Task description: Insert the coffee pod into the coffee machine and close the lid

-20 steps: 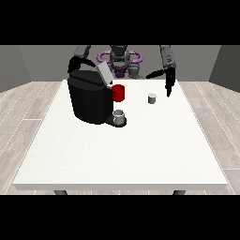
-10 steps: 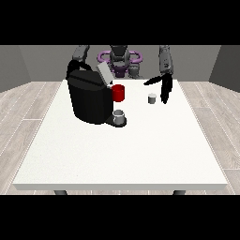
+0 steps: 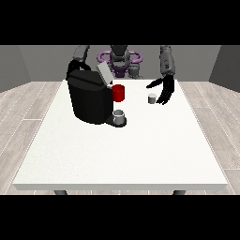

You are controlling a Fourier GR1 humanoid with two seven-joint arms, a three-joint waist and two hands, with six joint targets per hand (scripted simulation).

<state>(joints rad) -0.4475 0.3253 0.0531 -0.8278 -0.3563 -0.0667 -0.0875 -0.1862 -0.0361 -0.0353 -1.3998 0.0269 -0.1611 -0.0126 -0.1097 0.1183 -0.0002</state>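
Observation:
A black coffee machine (image 3: 89,98) stands on the left half of the white table (image 3: 122,150), its grey lid (image 3: 103,73) tilted up and open. A red part (image 3: 118,93) shows at its front, and a grey cup (image 3: 119,116) sits on its drip base. The small grey coffee pod (image 3: 152,98) stands on the table to the machine's right. The hand at the view's right (image 3: 165,90) hovers just right of the pod, fingers bent and open, thumb reaching toward the pod without holding it. The hand at the view's left is partly hidden behind the machine.
The robot's torso (image 3: 120,61) is behind the table's far edge. Bare table surface stretches across the near half and along the right side.
The hand at the view's right has moved leftward and down toward the pod, closing the gap. The machine, lid and pod have stayed put.

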